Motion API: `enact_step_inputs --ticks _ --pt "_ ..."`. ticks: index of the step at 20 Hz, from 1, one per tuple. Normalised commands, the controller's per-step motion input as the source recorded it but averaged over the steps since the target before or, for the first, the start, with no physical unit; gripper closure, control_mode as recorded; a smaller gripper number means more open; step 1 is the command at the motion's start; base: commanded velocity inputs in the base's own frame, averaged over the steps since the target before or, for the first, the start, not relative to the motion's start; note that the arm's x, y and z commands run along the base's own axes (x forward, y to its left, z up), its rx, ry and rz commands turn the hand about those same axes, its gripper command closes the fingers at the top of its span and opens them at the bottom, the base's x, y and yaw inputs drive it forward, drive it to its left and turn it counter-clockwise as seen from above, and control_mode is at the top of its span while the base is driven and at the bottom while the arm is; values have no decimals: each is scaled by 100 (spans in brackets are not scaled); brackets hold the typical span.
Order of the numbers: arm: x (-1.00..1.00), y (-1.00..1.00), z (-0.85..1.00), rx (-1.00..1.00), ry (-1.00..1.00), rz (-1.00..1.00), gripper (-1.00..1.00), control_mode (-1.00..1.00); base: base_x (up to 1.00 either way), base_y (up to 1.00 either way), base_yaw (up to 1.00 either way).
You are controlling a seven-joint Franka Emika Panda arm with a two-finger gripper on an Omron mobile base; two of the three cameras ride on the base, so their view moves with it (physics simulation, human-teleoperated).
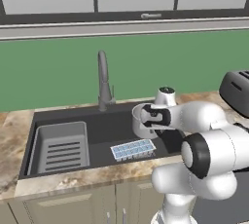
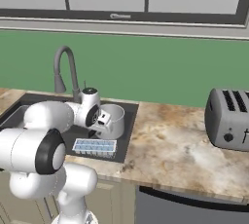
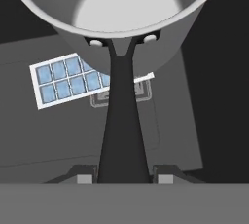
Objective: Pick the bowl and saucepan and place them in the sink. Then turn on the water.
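Observation:
The silver-grey saucepan [image 1: 140, 121] [image 2: 115, 119] [image 3: 126, 4] hangs inside the right half of the dark sink [image 1: 102, 126] [image 2: 130, 123], a little above its floor. My gripper [image 1: 147, 117] [image 2: 102, 119] [image 3: 121, 179] is shut on the saucepan's dark handle [image 3: 120, 121], which runs straight between the two fingertips. The tall grey faucet [image 1: 103, 79] [image 2: 65, 69] stands behind the basin, and no water comes from it. The bowl is out of view.
A white tray of blue cubes [image 1: 133, 149] [image 2: 95, 146] [image 3: 63, 79] lies on the sink floor just below and in front of the pan. A ribbed grey insert [image 1: 61, 147] takes up the sink's left. A toaster [image 1: 236, 91] [image 2: 228, 118] stands on the counter to the right.

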Motion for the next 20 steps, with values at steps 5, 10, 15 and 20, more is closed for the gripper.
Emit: enact_step_inputs --ticks 5,10,15,20 --pt "19 0 -24 0 0 0 100 -100 0 0 0" --pt "8 0 -28 0 0 0 100 -100 0 0 0" --pt "6 0 -21 0 0 0 100 -100 0 0 0" --pt "0 0 -4 0 0 0 100 -100 0 0 0"
